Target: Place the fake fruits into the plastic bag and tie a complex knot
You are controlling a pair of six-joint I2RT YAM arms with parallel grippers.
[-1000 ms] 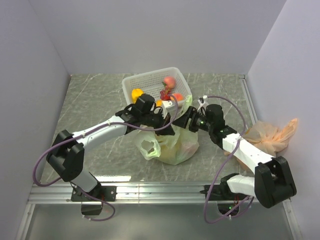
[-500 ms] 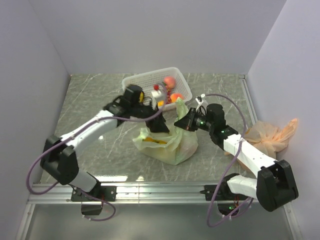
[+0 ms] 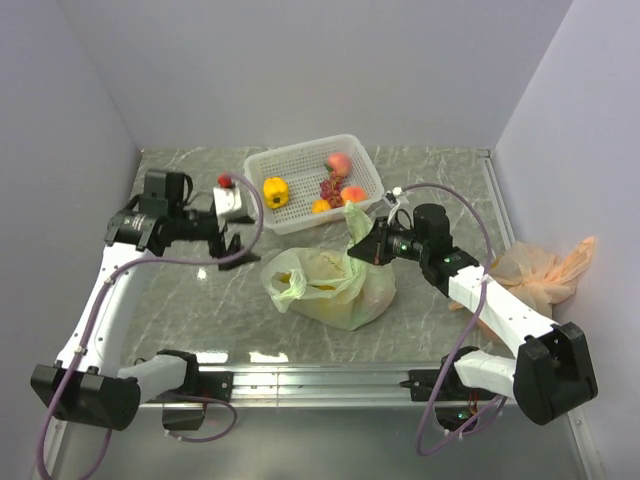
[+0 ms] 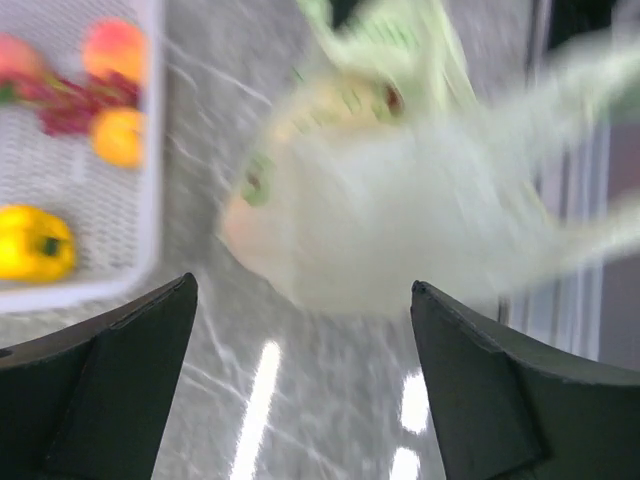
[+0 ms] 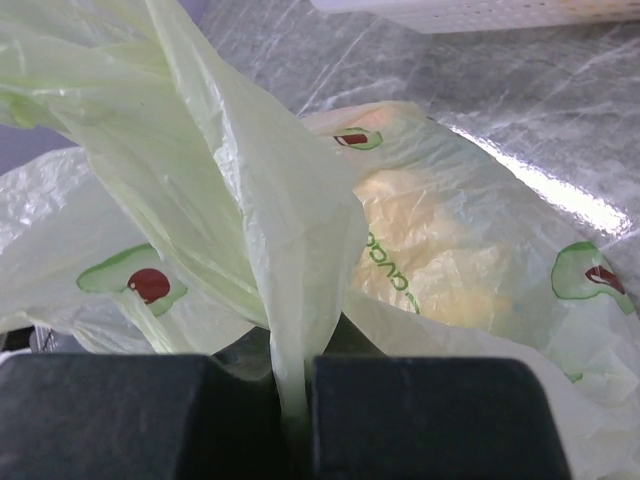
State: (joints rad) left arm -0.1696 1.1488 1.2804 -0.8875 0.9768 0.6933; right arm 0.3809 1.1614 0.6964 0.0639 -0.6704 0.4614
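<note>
The pale green plastic bag (image 3: 335,290) lies on the table in front of the basket, with yellow fake fruit (image 3: 322,287) showing through it. My right gripper (image 3: 364,250) is shut on one twisted handle (image 5: 270,230) at the bag's right side, which runs up from between its jaws (image 5: 292,372). The other handle loop (image 3: 285,290) hangs loose on the left. My left gripper (image 3: 233,250) stands open and empty, left of the bag and clear of it; in its wrist view (image 4: 302,290) the bag (image 4: 400,190) is blurred. No knot is in view.
A white lattice basket (image 3: 262,160) at the back holds a yellow fruit (image 3: 275,190), peaches (image 3: 338,163) and grapes (image 3: 328,188). A peach-orange bag (image 3: 540,270) lies by the right wall, beside my right arm.
My left gripper opened, let go of the bag and swung left, away from it. My right gripper closed on the right handle. The bag has slumped lower and wider.
</note>
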